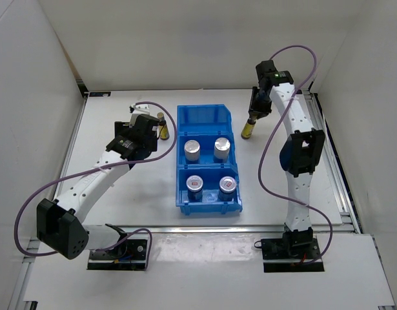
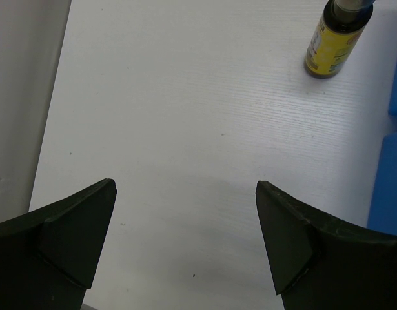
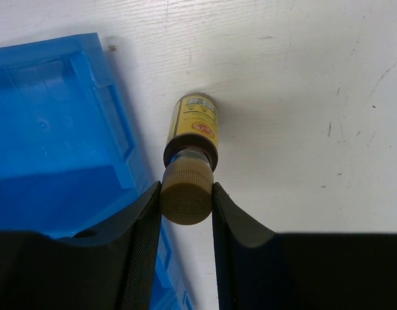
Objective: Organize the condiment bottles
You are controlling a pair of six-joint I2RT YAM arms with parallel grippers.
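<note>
Amber and slim, the yellow-labelled bottle (image 3: 197, 119) stood just right of the blue three-compartment plastic bin (image 1: 204, 111), in the upper right of the overhead view. The right pincer (image 3: 187, 194) was pinching its tan cap (image 3: 185, 208) from both sides. Whether its base rested on the white bench (image 1: 146, 194) or hung just clear of it could not be told. The left pincer (image 2: 185, 187) was spread wide and held nothing, over bare bench at the left of the overhead view. A second amber bottle (image 2: 334, 42) stood upright in the upper right of the left wrist view, well ahead of the pincer and near the bin's left wall. The bin's upper compartment lay vacant. The middle one held two white cylinders with silvery tops (image 1: 193, 150), and the lower one two short silver-lidded jars (image 1: 195, 184). The gripped bottle looked small and light, rigid and smooth-sided, and if it was glass a drop or a knock on the bin wall could crack it. The cap seemed the sensible place to hold it, since that kept the bottle upright for lowering into a compartment. With so high a hold, though, the body might swing, so a slow carry would be wise.
</note>
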